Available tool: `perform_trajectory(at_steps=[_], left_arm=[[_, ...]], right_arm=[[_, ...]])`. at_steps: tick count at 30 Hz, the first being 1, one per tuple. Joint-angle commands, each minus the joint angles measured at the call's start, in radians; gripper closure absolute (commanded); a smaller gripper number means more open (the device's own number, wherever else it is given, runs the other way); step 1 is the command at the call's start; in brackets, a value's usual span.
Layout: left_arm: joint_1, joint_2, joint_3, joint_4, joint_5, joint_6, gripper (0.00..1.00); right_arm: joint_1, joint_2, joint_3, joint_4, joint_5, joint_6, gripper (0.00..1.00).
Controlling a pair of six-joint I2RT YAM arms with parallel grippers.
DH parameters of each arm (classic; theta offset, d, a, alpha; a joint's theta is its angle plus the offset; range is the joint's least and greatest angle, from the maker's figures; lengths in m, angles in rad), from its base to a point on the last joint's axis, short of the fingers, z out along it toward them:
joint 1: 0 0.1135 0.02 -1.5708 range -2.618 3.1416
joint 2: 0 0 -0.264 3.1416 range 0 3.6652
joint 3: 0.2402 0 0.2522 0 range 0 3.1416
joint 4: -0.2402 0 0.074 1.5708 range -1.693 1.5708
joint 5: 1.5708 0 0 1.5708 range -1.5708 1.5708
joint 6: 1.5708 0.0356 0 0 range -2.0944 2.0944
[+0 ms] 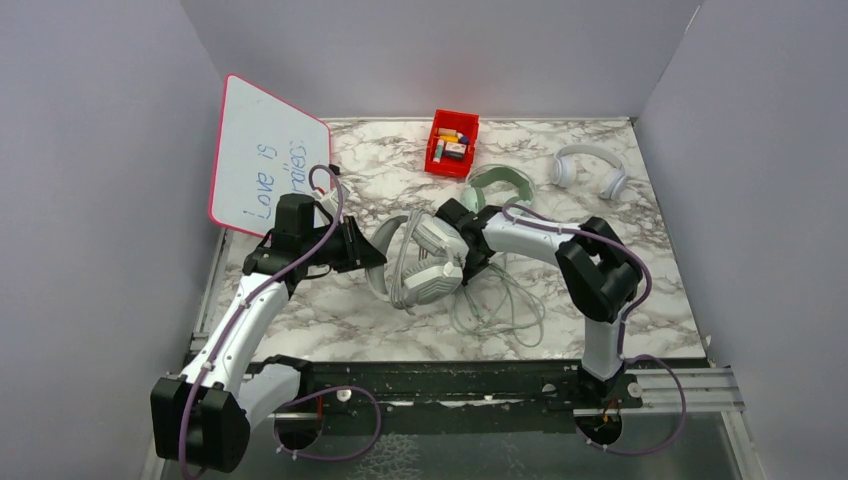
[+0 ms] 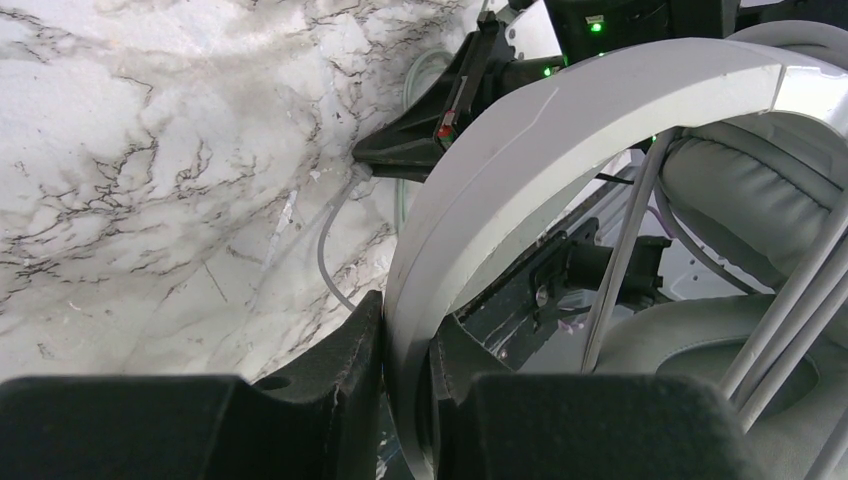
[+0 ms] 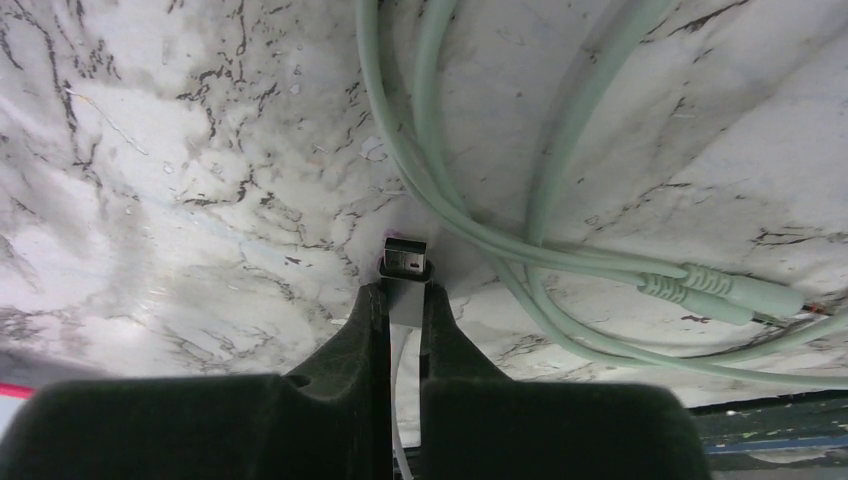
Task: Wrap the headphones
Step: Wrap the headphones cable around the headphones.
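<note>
Left end effector (image 2: 405, 395) clamps headband (image 2: 560, 120); right (image 3: 405, 305) pinches plug (image 3: 405, 255).

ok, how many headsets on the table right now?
3. Grey-white headset mid-table, its headband clamped in the left gripper. Mint-green headset just behind it, near the red bin. Plain white headset at the far right. No sign of others hidden.
</note>
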Motion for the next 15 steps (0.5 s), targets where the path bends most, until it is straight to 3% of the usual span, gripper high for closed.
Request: perform_trajectory(at_steps=[1,6,10,12,15], left_arm=[[0.001,-0.031,0.009,0.049,0.077,-0.037,1.0],[0.002,-0.036,0.014,0.031,0.069,-0.016,1.0],[0.001,-0.043,0.026,0.016,0.052,0.008,1.0],[0.001,-0.046,0.031,0.012,0.05,0.014,1.0],[-0.001,-0.049,0.035,0.012,0.061,0.017,1.0]], right_arm=[[-0.001,0.066,-0.039,-0.009,0.064,-0.03,1.0],[-0.004,-0.127,-0.097,0.103,0.226,-0.156,1.0],[-0.017,-0.348,-0.215,0.314,0.347,-0.404,1.0],[-0.051,-0.465,-0.313,0.496,0.329,-0.548,1.0],[-0.154,-0.541,-0.395,0.709,0.178,-0.707,1.0]])
